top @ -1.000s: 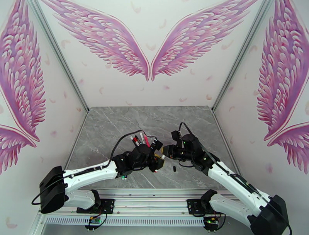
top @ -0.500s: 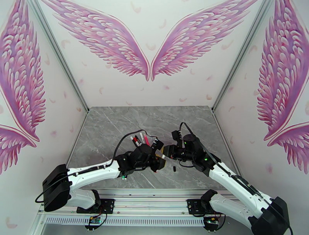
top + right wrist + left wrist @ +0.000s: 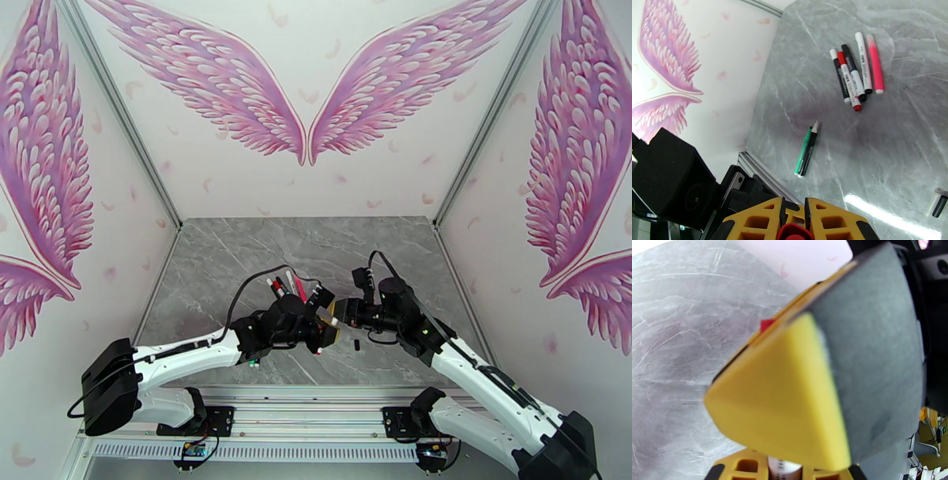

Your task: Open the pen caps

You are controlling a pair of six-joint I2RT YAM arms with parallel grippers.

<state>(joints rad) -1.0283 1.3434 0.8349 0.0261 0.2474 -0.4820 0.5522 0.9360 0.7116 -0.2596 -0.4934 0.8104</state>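
Note:
Low over the middle of the table my two grippers meet tip to tip on one pen [image 3: 784,469]. My left gripper [image 3: 328,321] is shut on its white barrel. My right gripper [image 3: 341,312] is shut on the pen's red end [image 3: 794,233]; whether that is a cap I cannot tell. One of the right gripper's fingers [image 3: 790,398] looms, yellow and grey, in the left wrist view. Several capped pens [image 3: 855,75] lie in a bunch on the table. A green and a black pen [image 3: 805,149] lie apart from them. A whitish and a black pen cap [image 3: 936,204] lie side by side.
The bunch of pens [image 3: 284,284] lies just behind the left gripper. A small black cap [image 3: 357,345] lies in front of the grippers. The grey marble table [image 3: 237,253] is walled on three sides, and a metal rail [image 3: 316,395] runs along its near edge.
My left gripper has closed on the white barrel that stuck out of the right gripper. Both arms shifted only slightly.

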